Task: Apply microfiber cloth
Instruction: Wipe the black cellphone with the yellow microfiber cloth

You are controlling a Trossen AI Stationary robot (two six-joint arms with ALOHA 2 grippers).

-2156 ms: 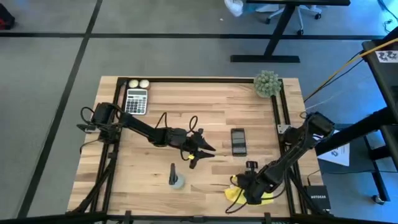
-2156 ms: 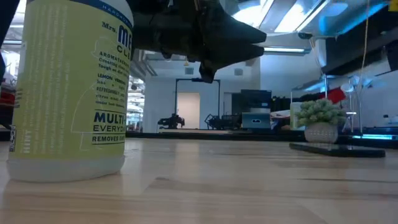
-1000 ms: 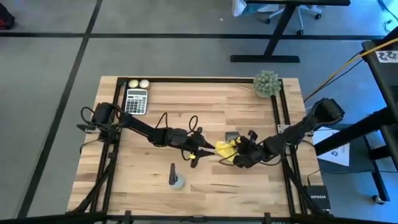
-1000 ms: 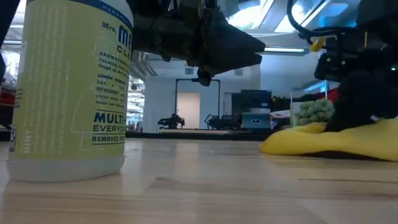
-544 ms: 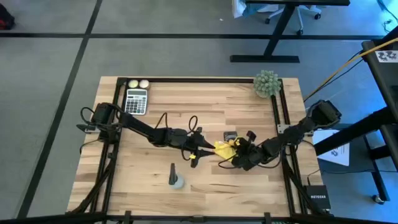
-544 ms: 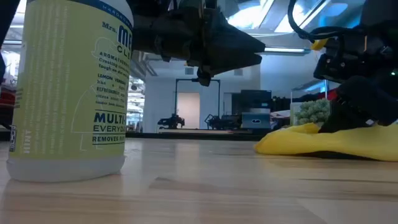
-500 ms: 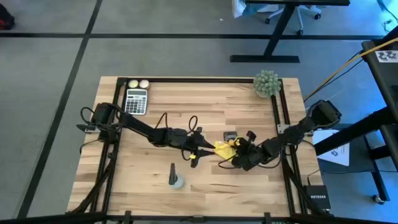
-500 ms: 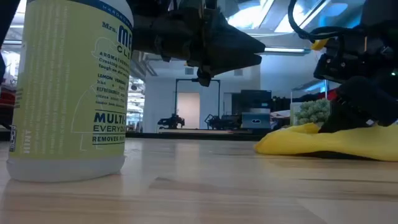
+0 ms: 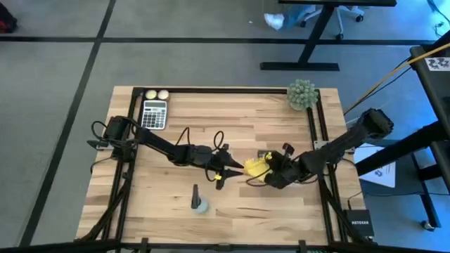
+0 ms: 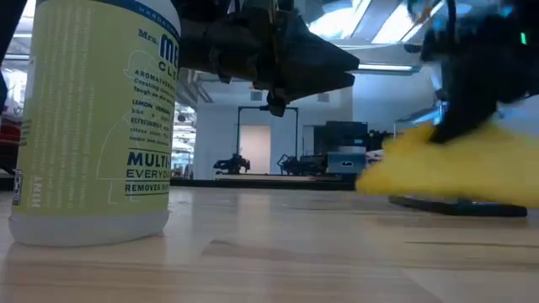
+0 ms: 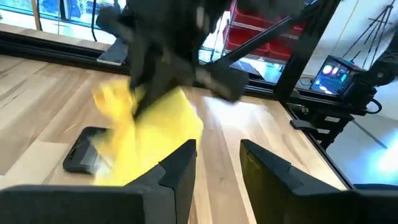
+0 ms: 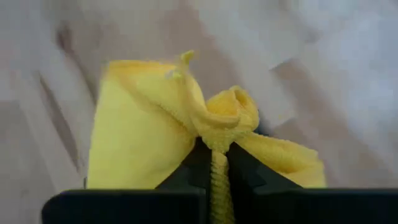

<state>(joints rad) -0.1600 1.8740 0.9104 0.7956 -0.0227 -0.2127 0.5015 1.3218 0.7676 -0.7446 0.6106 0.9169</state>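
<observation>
Calculator (image 9: 154, 114), spray bottle (image 9: 198, 200), plant (image 9: 301, 94), phone (image 11: 83, 155).

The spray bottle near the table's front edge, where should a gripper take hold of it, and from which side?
Grip the spray bottle around its upright body, coming in level from the side, probably with the open left gripper, which waits nearest. Its body looks rounded with straight sides in the low view, and the table around it looks bare.

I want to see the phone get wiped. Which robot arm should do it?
The right one, probably. The right gripper is shut on the microfiber cloth, right over the phone. The left gripper is open, beside them, holding nothing.
</observation>
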